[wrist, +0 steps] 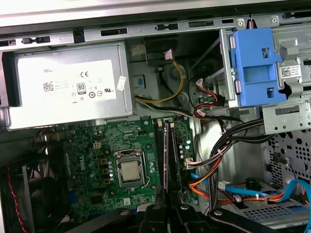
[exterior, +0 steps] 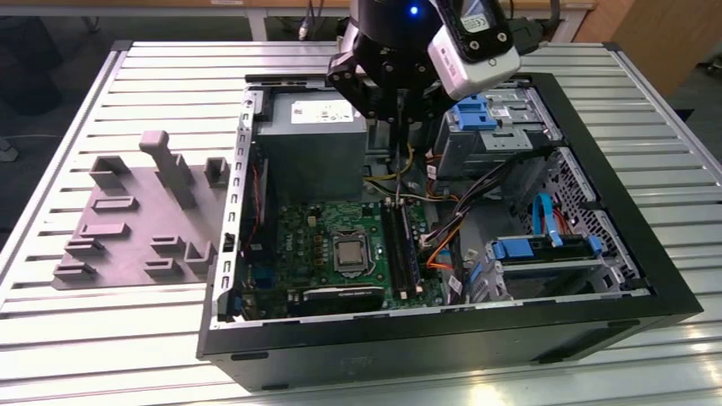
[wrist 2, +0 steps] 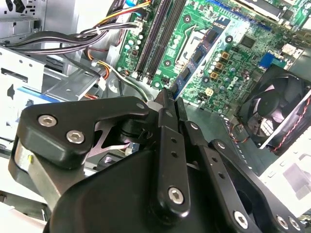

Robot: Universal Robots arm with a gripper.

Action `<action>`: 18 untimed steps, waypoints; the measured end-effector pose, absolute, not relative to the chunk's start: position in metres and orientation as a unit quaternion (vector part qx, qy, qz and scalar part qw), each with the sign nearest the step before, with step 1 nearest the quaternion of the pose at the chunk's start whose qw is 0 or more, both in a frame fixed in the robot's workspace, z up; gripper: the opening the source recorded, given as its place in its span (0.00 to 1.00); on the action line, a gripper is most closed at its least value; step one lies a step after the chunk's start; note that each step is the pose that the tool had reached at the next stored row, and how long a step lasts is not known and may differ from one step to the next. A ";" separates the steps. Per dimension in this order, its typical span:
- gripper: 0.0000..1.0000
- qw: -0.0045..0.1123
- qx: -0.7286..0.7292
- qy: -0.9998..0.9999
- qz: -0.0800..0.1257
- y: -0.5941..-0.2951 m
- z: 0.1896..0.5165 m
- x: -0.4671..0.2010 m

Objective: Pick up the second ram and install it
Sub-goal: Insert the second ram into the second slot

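One stick of memory, the second ram [exterior: 397, 169], was entered as clamped in the tool [exterior: 398, 127].

Exterior view: the tool hung over the open computer case [exterior: 451, 338], which lay on the slatted surface [exterior: 113, 338]. The ram hung as a thin sliver below the fingertips, above the far end of the black sockets [exterior: 401, 245] on the green motherboard [exterior: 327, 228]. A grey tray [exterior: 124, 228] lay well apart, toward the exterior view's left. This view alone gave the height of the ram over the board.

Second wrist view: the tool [wrist 2: 170, 104] had its fingers drawn together on the ram [wrist 2: 179, 90], whose blue edge showed just past their tips. A fan [wrist 2: 277, 107] sat near the board's edge. This view alone confirmed the grip and the colour.

First wrist view: the ram [wrist: 166, 160] appeared edge-on, running out from the tool [wrist: 168, 213] in line with the sockets beside the processor seat [wrist: 130, 171]. This view alone gave that alignment.

Handling, as judged: light, stiff, thin and fragile; best held by the bare long edge or the ends, away from chips and contacts.
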State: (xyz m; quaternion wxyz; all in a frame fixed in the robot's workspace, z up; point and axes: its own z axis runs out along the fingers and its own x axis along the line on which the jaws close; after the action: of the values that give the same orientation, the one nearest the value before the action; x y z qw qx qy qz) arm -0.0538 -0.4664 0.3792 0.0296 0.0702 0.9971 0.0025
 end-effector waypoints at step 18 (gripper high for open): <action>0.14 0.030 0.052 0.998 0.003 -0.466 0.363 -0.054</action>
State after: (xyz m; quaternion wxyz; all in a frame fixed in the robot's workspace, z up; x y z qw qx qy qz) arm -0.0538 -0.4665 0.3627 0.0302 0.0518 0.9982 0.0032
